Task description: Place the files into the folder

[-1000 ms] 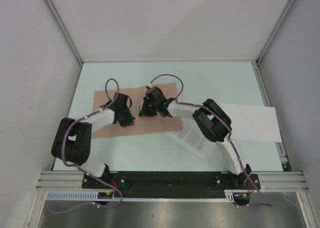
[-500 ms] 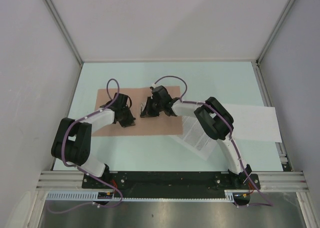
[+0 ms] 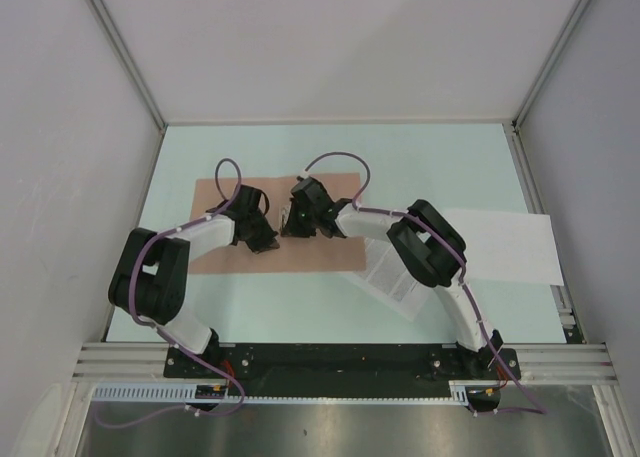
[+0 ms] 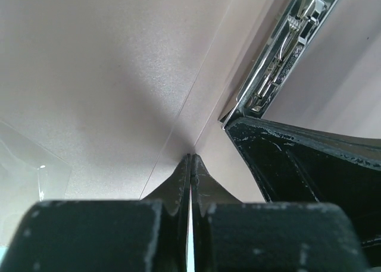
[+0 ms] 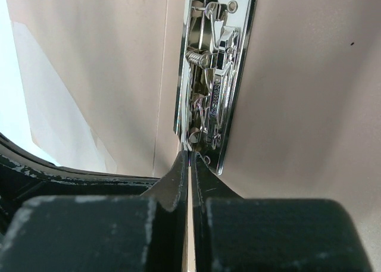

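The salmon folder lies open and flat on the table, with a metal clip along its fold. Over its middle, my left gripper is shut, tips resting on the fold line. My right gripper is also shut, tips touching the near end of the clip. The two grippers sit close together, nearly touching. A printed file lies partly under the right arm, by the folder's lower right corner. A plain white file lies further right.
The table is pale green, with grey walls on three sides. The white file overhangs the rail on the right. The arm bases are bolted to a black bar at the near edge.
My left gripper has moved right along the folder, closing in on the right gripper. The right gripper shifted a little over the clip. The folder turned slightly.
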Tool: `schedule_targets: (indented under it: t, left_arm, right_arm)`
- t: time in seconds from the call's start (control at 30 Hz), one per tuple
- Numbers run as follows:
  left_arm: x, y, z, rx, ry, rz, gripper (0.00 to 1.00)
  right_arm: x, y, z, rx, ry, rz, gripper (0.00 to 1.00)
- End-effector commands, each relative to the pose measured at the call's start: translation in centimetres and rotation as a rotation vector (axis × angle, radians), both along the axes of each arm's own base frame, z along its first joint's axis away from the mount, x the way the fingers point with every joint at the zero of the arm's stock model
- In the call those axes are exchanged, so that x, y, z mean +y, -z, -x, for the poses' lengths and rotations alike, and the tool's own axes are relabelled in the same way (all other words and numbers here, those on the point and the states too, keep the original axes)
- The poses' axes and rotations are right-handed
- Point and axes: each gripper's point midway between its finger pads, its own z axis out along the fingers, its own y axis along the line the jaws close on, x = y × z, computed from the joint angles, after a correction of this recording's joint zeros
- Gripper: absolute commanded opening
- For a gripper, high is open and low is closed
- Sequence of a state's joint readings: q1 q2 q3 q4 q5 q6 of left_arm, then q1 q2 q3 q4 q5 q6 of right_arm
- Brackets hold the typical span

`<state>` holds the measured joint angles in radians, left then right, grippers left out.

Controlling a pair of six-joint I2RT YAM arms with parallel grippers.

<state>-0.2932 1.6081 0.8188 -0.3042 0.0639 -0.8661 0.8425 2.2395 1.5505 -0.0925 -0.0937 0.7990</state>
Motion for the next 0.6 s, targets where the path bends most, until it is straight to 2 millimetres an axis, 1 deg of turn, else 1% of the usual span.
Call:
schedule_targets:
  t: [0.0,0.07,0.1,0.13,0.17,0.2,0.23,0.3,0.43,0.5,0.53,0.57]
  left_arm:
    - [2.8,2.9,3.0,0.122,-0.063,-0.112,0.00]
    - [2.9,2.9,3.2,0.124,-0.065,-0.112,0.00]
    - [2.9,2.9,3.1,0.120,-0.069,-0.112,0.00]
    - [2.9,2.9,3.2,0.120,-0.074,-0.112,0.00]
    - [2.9,2.8,3.2,0.118,-0.080,-0.108,0.00]
    - [3.0,2.9,3.3,0.123,-0.085,-0.110,0.00]
    - [3.0,2.9,3.2,0.123,-0.090,-0.111,0.00]
    - [3.0,2.9,3.2,0.125,-0.094,-0.112,0.00]
    - [3.0,2.9,2.9,0.113,-0.082,-0.118,0.00]
    - [2.6,2.4,2.2,0.088,-0.033,-0.125,0.00]
    - [2.4,2.0,1.9,0.068,0.006,-0.128,0.00]
    - [1.7,1.5,1.8,0.055,0.030,-0.110,0.01]
  right_arm:
    - [-12.0,11.6,5.8,0.213,0.054,0.501,0.00]
    - [-11.8,11.0,5.1,0.188,0.037,0.471,0.00]
    - [-10.7,9.9,4.5,0.165,0.011,0.417,0.00]
    - [-10.1,9.1,4.1,0.139,-0.019,0.388,0.00]
    - [-9.6,8.3,3.3,0.097,-0.034,0.368,0.00]
    - [-8.8,7.1,3.3,0.094,-0.063,0.317,0.00]
    - [-8.5,6.6,3.1,0.088,-0.076,0.292,0.00]
    - [-8.0,5.7,2.6,0.076,-0.096,0.249,0.00]
    - [-7.6,5.0,2.5,0.073,-0.134,0.195,0.00]
    - [-7.2,4.6,2.5,0.072,-0.141,0.149,0.00]
    - [-6.9,3.9,2.4,0.079,-0.128,0.112,0.00]
    - [-6.3,3.5,2.2,0.065,-0.131,0.052,0.00]
